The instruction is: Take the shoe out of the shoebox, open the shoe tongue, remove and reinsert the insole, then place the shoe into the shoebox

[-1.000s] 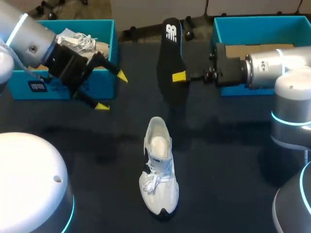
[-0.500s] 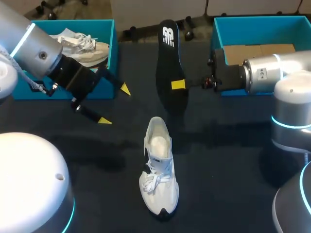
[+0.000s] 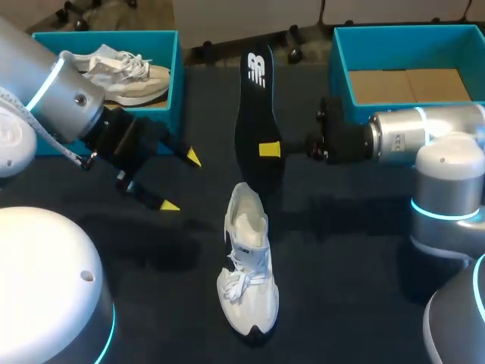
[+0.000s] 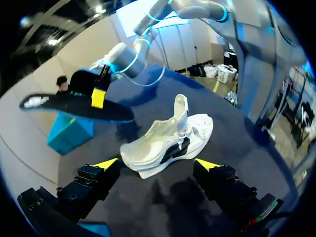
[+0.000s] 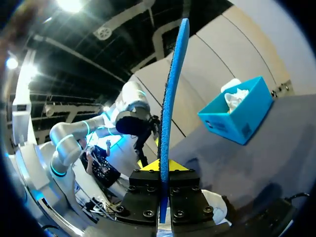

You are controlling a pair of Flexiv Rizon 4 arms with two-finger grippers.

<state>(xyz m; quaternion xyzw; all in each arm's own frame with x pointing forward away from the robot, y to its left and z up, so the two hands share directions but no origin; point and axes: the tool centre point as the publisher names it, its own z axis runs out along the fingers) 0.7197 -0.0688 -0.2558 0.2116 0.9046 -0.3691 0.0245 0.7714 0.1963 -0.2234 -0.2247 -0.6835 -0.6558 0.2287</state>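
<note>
Item 1, shoe (image 3: 246,262): white, standing on its sole on the dark surface (image 3: 356,265). Its long axis runs from you outward, toe toward you, heel away, tongue lifted up from the opening. From your left hand (image 3: 182,180) it lies ahead of the fingers and broadside to them, touching neither tip.

Item 2, insole (image 3: 254,114): black on the face you see from above, blue along the edge seen from the right wrist. It is held off the surface with its long axis running away from you, printed end farthest out. Its near end hangs close over the shoe's heel.

Item 3, right hand (image 3: 269,149): clamped on the insole at one long edge, about a third of the way along from its near end. In the wrist view the insole rises edge-on from between the two fingers.

Item 4, left hand: fingers spread wide, holding nothing, touching nothing, raised over the surface beside the shoe's heel end.

Item 5, left shoebox (image 3: 170,91): teal, behind your left hand, with a second shoe (image 3: 129,76) lying in it.

Item 6, right shoebox (image 3: 341,76): teal, just beyond your right arm, with brown cardboard (image 3: 409,85) on its floor.
</note>
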